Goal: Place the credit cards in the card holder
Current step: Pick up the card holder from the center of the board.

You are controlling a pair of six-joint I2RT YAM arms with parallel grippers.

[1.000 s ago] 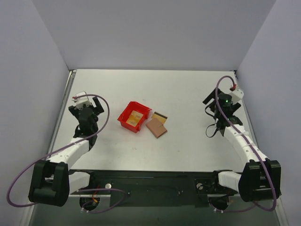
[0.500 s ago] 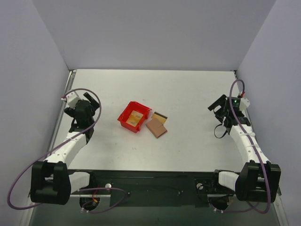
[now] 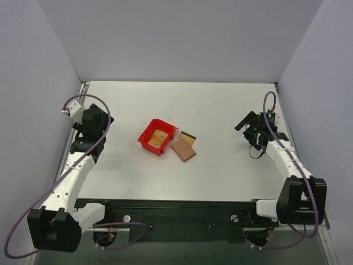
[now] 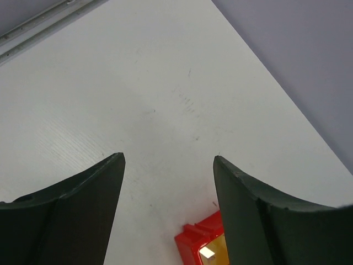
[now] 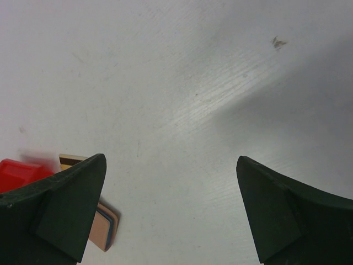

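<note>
Well, left gripper (image 4: 168, 160) and right gripper (image 5: 171, 160) both spread wide, well apart from the card holder (image 3: 183, 149) and credit cards (image 3: 187, 136) between them.

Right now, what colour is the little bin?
The bin is red; top view shows it best.

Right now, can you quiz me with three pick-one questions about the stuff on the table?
1. Where is the card holder?
A inside the red bin
B on the table, right of the red bin
C in the right hand

2. What colour is the bin?
A blue
B red
C green

3. How is the right hand?
A shut on the card holder
B shut on the red bin
C open and empty

Answers:
1 B, it lies flat on the table beside the bin.
2 B, its walls are bright red.
3 C, its fingers stand wide apart with nothing between.
</note>
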